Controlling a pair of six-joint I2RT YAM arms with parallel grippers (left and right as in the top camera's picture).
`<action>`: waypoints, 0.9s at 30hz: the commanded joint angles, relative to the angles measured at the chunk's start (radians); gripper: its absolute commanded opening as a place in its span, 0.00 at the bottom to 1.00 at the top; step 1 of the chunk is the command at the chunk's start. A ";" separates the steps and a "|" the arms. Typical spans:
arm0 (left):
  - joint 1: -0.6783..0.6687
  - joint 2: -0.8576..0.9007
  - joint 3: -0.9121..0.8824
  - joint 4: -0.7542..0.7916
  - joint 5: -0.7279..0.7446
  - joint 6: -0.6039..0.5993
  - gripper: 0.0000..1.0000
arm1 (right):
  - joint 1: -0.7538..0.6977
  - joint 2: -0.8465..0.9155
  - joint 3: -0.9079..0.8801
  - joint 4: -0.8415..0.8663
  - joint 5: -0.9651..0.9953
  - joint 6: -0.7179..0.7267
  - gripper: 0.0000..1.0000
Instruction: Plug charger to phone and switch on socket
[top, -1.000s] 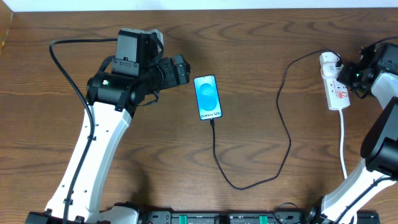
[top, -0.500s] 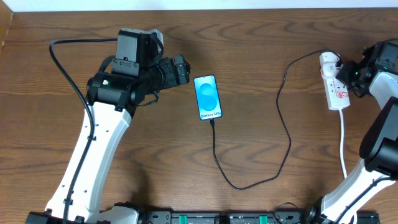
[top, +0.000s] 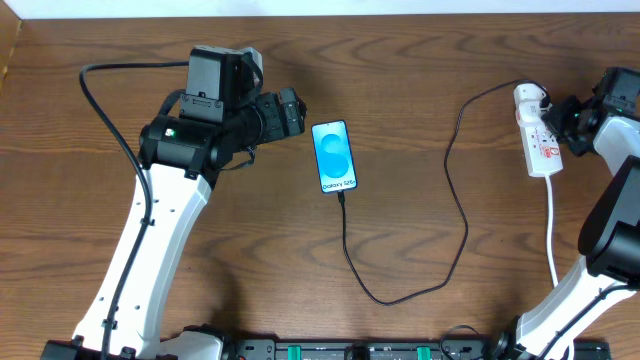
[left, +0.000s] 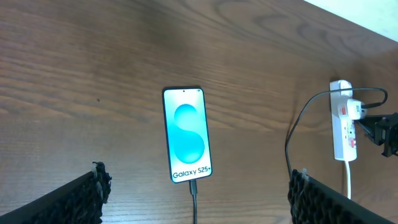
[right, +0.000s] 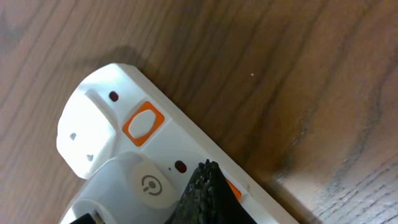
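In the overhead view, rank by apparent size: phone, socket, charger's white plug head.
Largest: the socket and the phone look close; socket longer, phone wider, so I won't rank them.
Smallest: the plug head, clearly.

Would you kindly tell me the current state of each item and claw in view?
phone: screen lit, lying flat.
charger: connected to phone and socket.
socket: on or off unclear.
left claw: open, empty.
right claw: shut, tip over socket.
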 joint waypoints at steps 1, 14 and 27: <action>0.001 -0.003 0.005 -0.004 -0.014 0.020 0.93 | 0.155 0.057 -0.052 -0.030 -0.406 0.108 0.01; 0.001 -0.003 0.005 -0.004 -0.014 0.021 0.93 | 0.154 0.057 -0.052 -0.019 -0.462 0.062 0.01; 0.001 -0.003 0.005 -0.004 -0.014 0.021 0.93 | 0.028 0.027 -0.035 -0.019 -0.445 -0.309 0.01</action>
